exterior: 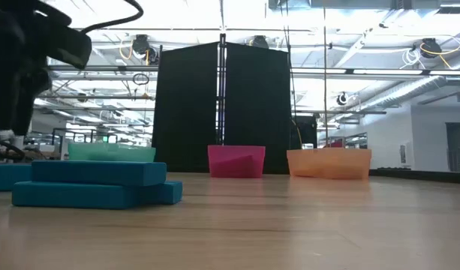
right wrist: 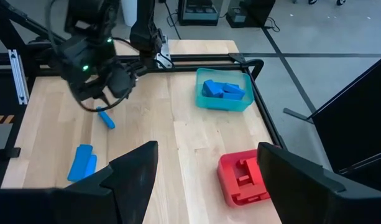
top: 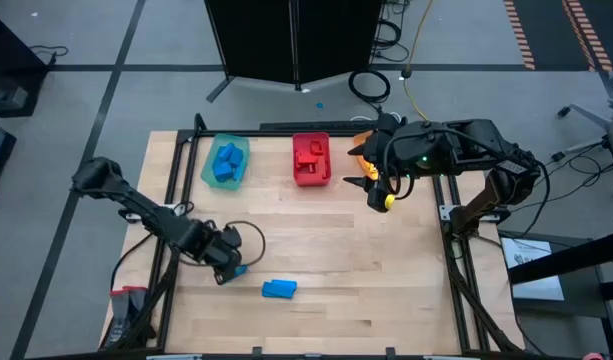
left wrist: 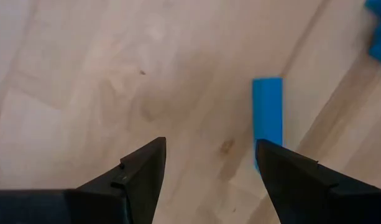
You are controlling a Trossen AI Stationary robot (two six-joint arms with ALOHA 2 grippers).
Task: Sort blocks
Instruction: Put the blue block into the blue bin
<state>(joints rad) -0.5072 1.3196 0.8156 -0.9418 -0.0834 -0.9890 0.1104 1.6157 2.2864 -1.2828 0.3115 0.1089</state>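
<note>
Left end effector [top: 229,268]: held open just above the table [top: 386,290], 1 blue bar [left wrist: 267,118] lying beside its finger, not between them.
Blue pair [top: 279,289]: 2 stacked bars resting loose, near that arm.
Bins: teal [top: 225,162] and red [top: 311,159] already filled.
Right end effector [top: 376,190]: open over the back, no block seen at it.
Risk: the bar could be nudged aside if the fingers are lowered off-centre.

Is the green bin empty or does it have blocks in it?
Not empty. The teal bin holds several blue blocks, seen piled inside in the high and right wrist views. A few more blue blocks lie loose on the table.
</note>
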